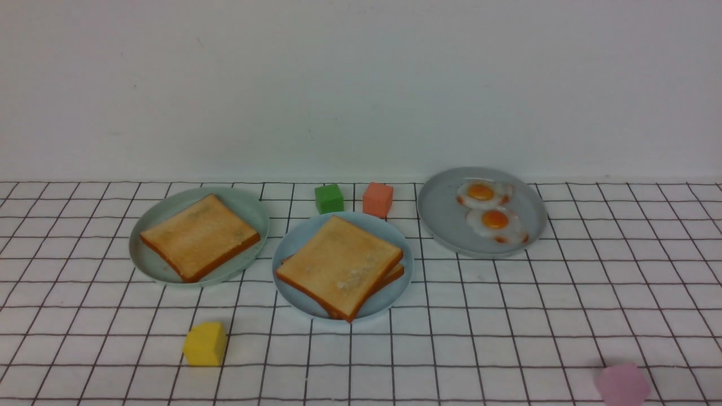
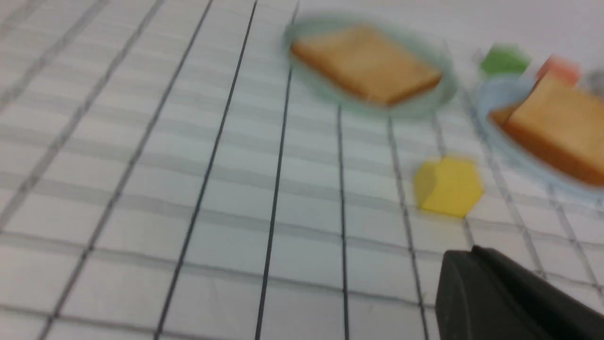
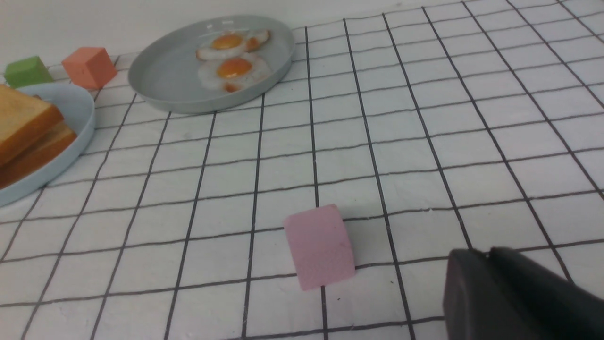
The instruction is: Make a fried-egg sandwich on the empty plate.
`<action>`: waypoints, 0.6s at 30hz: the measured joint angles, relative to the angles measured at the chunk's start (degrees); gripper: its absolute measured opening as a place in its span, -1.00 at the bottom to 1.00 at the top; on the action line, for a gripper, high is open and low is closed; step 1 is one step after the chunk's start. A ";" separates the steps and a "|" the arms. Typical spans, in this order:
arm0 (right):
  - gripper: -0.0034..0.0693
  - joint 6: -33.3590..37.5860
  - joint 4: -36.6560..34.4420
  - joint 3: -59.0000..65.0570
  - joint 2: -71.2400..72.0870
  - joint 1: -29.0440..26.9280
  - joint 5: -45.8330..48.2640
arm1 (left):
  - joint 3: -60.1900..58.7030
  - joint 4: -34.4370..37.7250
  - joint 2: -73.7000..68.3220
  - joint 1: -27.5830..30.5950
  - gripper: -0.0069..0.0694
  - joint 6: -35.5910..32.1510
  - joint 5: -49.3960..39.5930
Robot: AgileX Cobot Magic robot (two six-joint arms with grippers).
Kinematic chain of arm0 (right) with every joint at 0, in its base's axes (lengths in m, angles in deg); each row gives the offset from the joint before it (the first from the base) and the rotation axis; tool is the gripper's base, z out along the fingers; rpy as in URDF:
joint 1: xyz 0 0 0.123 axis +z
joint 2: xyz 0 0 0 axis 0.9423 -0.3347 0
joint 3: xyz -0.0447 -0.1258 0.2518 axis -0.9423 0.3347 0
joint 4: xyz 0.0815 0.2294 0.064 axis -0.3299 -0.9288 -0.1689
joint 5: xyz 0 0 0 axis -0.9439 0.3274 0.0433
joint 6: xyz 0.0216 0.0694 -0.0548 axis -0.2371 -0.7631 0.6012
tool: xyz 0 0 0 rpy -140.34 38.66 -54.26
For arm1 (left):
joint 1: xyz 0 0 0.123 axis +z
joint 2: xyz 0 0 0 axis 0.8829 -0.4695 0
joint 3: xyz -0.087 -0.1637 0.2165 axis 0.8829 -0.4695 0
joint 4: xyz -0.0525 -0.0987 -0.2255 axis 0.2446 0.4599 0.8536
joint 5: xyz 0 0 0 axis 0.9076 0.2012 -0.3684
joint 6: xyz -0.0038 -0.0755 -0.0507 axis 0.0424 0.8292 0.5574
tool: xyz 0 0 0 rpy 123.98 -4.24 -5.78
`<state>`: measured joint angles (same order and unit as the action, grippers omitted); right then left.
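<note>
On the counter [image 1: 564, 316], the sandwich [image 1: 340, 266] sits on the middle plate [image 1: 395, 293], a plate with toast [image 1: 169, 270] lies to its left, a plate with two eggs [image 1: 440, 214] lies far right, two blocks [image 1: 329, 198] stand behind, and single blocks sit near left [image 1: 205, 344] and near right [image 1: 622, 385].

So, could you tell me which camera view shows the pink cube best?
The right wrist view: the pink cube sits close, sharp and whole. The front view catches it blurred and cut by the frame's lower edge. The left wrist view misses it.
</note>
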<state>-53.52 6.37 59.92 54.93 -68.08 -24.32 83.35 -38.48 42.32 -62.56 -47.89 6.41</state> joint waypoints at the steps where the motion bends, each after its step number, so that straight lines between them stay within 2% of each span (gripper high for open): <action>1: -0.71 0.00 0.00 0.00 0.00 0.00 0.00 | -0.19 0.21 0.00 0.06 -0.85 0.07 0.12; 18: -0.67 0.00 0.00 0.00 0.00 0.00 0.00 | -0.25 0.50 0.00 0.06 -0.85 0.26 1.41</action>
<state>-53.52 6.37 59.92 54.93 -68.08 -24.32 83.10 -37.99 42.32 -62.49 -47.62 7.82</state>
